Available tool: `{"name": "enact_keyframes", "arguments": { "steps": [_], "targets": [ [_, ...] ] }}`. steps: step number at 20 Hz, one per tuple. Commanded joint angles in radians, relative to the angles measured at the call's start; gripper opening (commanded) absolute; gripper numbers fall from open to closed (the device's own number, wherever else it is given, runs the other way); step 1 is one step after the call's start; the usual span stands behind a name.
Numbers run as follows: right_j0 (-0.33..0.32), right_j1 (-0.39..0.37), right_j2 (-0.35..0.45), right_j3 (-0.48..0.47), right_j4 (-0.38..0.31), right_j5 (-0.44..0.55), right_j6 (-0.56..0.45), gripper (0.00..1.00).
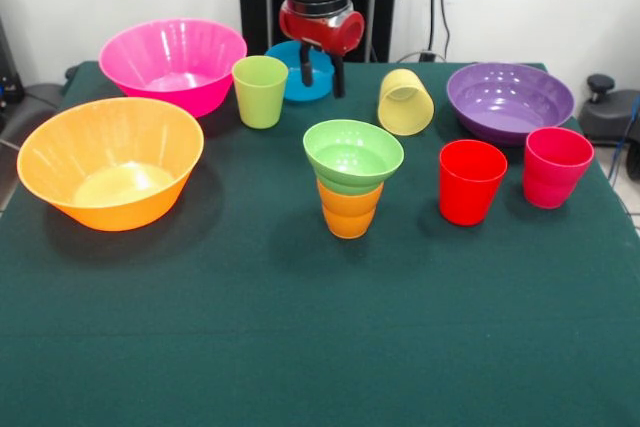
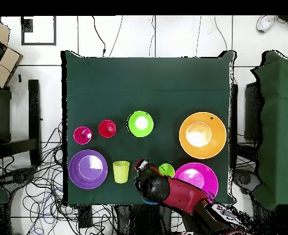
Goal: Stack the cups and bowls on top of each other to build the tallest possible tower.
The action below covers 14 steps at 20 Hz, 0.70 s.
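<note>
No writing could be read on anything. Five cups and five bowls stood on the green desk (image 1: 200, 347), all empty. The small light green bowl (image 1: 353, 155) sat on the orange ribbed cup (image 1: 349, 209) near the desk's middle. The pale yellow cup (image 1: 405, 102) lay tilted. The gripper (image 1: 322, 70) hung just in front of the small blue bowl (image 1: 285, 72) at the desk's far edge, its jaws spread and empty.
</note>
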Motion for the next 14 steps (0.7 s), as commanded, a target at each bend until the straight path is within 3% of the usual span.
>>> {"name": "enact_keyframes", "arguments": {
  "steps": [1,14],
  "targets": [
    [0.032,0.038,0.011,0.017,0.058,0.094,0.155,1.00],
    [0.036,0.044,0.007,0.035,0.083,0.126,0.155,1.00]
  ]
}}
